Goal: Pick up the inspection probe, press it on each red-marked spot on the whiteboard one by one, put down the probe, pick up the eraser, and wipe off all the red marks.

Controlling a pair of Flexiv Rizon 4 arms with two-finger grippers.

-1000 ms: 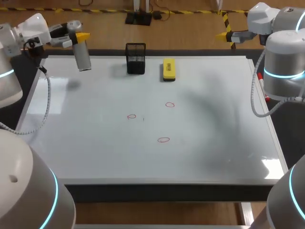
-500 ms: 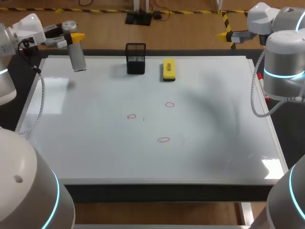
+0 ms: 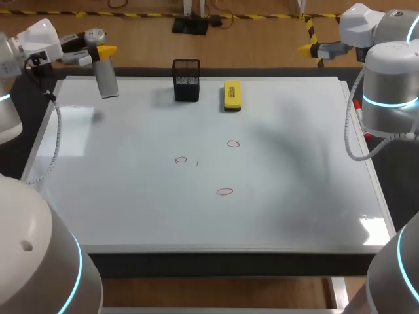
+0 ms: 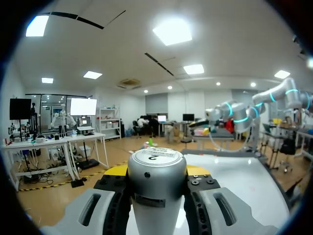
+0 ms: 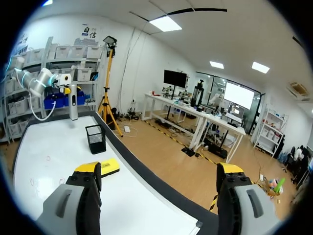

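Since a second ago: left gripper has pulled back toward the far left corner of the whiteboard, taking the inspection probe with it. No shift over the last half second. Right arm, eraser and marks unchanged throughout.

Left gripper: both fingers clamped on the inspection probe from two sides. In the left wrist view the silver barrel stands upright between the fingers, its round capped end rising past the yellow tips. In the head view the barrel hangs below the fingers, its lower end over the board's far left corner; cannot tell if it touches the surface.

Right gripper: fingers wide apart, nothing between them. It sits past the board's far edge, on the right side. The right wrist view shows the same gap between its tips.

Eraser: yellow block lying flat near the board's far edge, well apart from both grippers. From the right wrist it lies just ahead of that gripper's one finger.

Black mesh holder: upright, just beside the eraser, between it and the left gripper's fingers.

Red marks: three small circles mid-board, all well apart from either gripper's fingers.
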